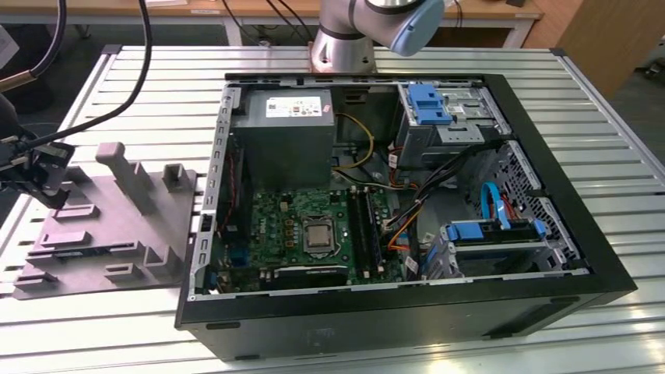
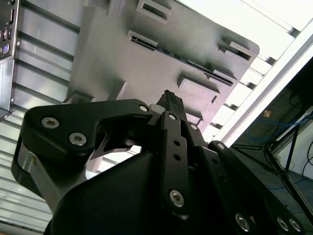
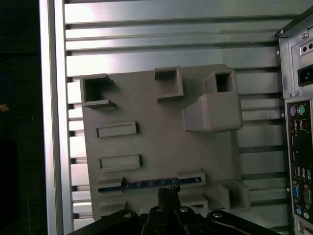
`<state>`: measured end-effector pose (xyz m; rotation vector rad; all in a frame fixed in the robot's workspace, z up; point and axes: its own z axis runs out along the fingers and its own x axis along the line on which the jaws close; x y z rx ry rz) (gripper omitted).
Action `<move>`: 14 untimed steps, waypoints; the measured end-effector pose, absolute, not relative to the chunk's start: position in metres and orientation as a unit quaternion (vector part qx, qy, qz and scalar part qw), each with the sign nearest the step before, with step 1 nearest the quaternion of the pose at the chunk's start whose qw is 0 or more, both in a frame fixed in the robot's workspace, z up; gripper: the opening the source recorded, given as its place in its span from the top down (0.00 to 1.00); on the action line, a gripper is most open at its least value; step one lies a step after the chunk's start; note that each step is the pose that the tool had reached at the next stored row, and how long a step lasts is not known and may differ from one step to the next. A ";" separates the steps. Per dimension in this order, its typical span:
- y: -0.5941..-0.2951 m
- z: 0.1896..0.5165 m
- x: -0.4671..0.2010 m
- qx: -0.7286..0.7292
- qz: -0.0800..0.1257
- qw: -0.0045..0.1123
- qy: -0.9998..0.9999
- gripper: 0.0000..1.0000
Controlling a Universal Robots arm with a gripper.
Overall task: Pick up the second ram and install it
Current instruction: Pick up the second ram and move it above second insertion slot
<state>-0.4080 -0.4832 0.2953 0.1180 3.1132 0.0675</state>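
Tool (image 3: 168, 194) pressed together, empty, close over second ram (image 3: 142, 185) slotted in grey tray (image 1: 104, 234), the exterior view's left.

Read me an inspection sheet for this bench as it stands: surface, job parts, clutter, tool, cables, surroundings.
Surface: slatted metal table, carrying the case and the fixture.
Job's things: second ram sits in a slot of the gray fixture plate; open computer case with its motherboard lies beside the plate, on the exterior view's right.
Clutter: nothing seen.
Tool: tool hovers at the second ram; whether they touch cannot be told.
Cables: orange and yellow wires inside the case; black cables run down toward the tool.
Surroundings: wooden desk behind the table; arm base at its far edge.
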 end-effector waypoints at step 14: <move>-0.483 0.295 -0.408 -0.001 0.022 0.012 1.000 0.89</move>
